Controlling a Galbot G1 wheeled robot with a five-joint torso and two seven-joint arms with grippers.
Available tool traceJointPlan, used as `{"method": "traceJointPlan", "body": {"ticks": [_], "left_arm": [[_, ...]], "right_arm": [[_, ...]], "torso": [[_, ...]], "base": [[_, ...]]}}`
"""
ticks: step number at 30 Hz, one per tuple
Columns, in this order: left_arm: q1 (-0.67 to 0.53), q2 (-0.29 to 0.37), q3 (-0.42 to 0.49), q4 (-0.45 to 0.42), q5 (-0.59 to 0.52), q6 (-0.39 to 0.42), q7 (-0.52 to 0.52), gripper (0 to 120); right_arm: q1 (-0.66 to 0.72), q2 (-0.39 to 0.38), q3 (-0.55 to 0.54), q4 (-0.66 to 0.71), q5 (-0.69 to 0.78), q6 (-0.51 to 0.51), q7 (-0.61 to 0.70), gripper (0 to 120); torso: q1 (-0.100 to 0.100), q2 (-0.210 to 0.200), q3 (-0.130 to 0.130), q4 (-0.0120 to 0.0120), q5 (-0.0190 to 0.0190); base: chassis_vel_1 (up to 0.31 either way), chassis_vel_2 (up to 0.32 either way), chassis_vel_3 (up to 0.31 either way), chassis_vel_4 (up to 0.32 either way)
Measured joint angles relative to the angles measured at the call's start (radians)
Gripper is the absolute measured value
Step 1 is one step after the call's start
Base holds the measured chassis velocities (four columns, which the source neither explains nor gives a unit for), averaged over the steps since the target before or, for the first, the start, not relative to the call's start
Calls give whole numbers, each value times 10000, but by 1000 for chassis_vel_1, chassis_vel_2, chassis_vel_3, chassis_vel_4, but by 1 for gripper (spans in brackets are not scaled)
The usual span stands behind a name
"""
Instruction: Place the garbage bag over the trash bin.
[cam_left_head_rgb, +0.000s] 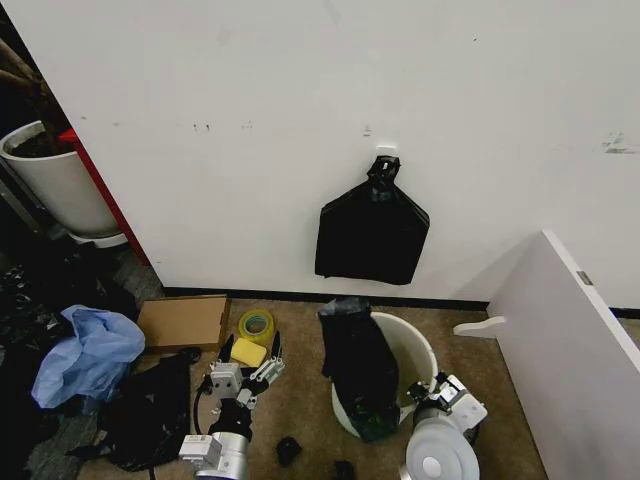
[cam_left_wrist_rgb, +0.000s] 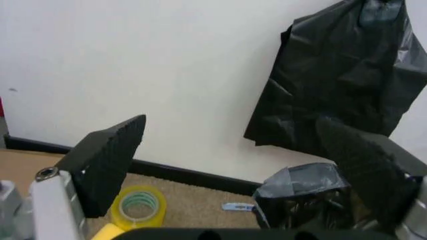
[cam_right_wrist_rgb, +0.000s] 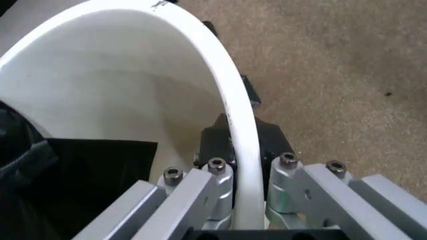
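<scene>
A cream-white trash bin (cam_left_head_rgb: 418, 352) stands on brown carpet in the lower centre of the head view, below a white wall. A black garbage bag (cam_left_head_rgb: 358, 368) is draped over the bin's left rim, rising in a crumpled peak above it and hanging down the outside wall toward the floor; the right side of the bin's mouth remains uncovered.

The right gripper (cam_left_head_rgb: 418, 393) sits at the bin's lower right rim. In the right wrist view its dark fingers (cam_right_wrist_rgb: 215, 142) are pinched on the rim of the bin (cam_right_wrist_rgb: 230, 115), one pad inside the wall and one outside, with the black bag (cam_right_wrist_rgb: 73, 175) lying inside the bin at the lower left of that frame.

The left gripper (cam_left_head_rgb: 250, 368) hovers in the lower left-centre of the head view, to the left of the bin and apart from it. In the left wrist view its two ribbed pads (cam_left_wrist_rgb: 110, 160) are spread wide with nothing between them, and the bag's peak (cam_left_wrist_rgb: 300, 192) shows low in the frame near the right pad, though whether the two touch is hard to judge.

On the wall above the bin hangs a flat black bundle (cam_left_head_rgb: 372, 235) from a hook. A yellow tape roll (cam_left_head_rgb: 256, 325) and a flattened cardboard piece (cam_left_head_rgb: 183, 322) lie on the carpet near the left gripper, with a blue plastic sheet (cam_left_head_rgb: 88, 352) at the far left.
</scene>
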Motion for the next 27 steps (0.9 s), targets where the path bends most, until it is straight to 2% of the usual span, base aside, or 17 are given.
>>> {"method": "traceJointPlan", "body": {"ticks": [1,3,5,10,12,13,14,16,17,18,19,21,22,23,27], "left_arm": [[9,18,-19,0,-10,-3,-1,100],[27,43,-56,0,-21,-13,-8,100],[34,50,-69,0,-26,-15,-12,100],[29,49,-100,79,-31,-24,-27,100],[1,37,-103,135,-29,-20,-30,100],[-37,21,-109,204,-24,6,-31,100],[-37,21,-109,204,-24,6,-31,100],[-98,5,-122,281,-23,58,-36,100],[-242,-19,-202,487,-24,182,-49,100],[-277,-20,-223,541,-26,207,-55,100],[-367,-26,-277,701,-28,274,-104,100],[-426,-23,-331,868,-28,389,-186,100],[-426,-23,-331,868,-28,389,-186,100],[-419,-20,-355,928,-29,459,-228,100],[-333,-21,-416,1001,-15,508,-273,100]], "right_arm": [[-20,4,-21,86,-39,-6,31,4],[-78,-17,-63,386,-96,-8,164,15],[-122,-39,-77,539,-127,-10,220,19],[-620,-305,-147,1903,-754,-204,398,39],[-864,-536,-100,2142,-1816,-84,-345,46],[-1062,-856,10,2169,-2808,330,-1469,54],[-1062,-856,10,2169,-2808,330,-1469,54],[-1126,-1302,115,2008,-3786,850,-3124,61],[-1111,-2082,183,1782,-4450,490,-5451,74],[-1076,-2209,176,1770,-4460,233,-5733,75],[-853,-2498,87,1722,-4358,-576,-6197,81],[-471,-2782,-87,1575,-4031,-1565,-6400,89],[-471,-2782,-87,1575,-4031,-1565,-6400,89],[-317,-2940,-147,1466,-3954,-2098,-6618,92],[-96,-3232,-157,1219,-3893,-3400,-7228,81]], "torso": [[0,0,0,0,1],[0,0,0,0,-1],[0,0,0,0,-1],[0,0,0,1,-2],[0,0,0,0,0],[0,0,0,-3,-1],[0,0,0,-3,-1],[0,1,-1,-1,-1],[0,0,0,0,1],[0,0,0,-2,0],[0,0,0,-1,-1],[0,0,1,1,1],[0,0,1,1,1],[1,0,1,2,1],[0,0,1,0,1]], "base": [[0,0,0,0],[0,0,0,0],[0,0,0,0],[0,0,0,0],[0,0,0,0],[0,0,0,0],[0,0,0,0],[0,0,0,0],[0,0,0,0],[0,0,0,0],[0,0,0,0],[0,0,0,0],[0,0,0,0],[0,0,0,0],[0,0,0,0]]}}
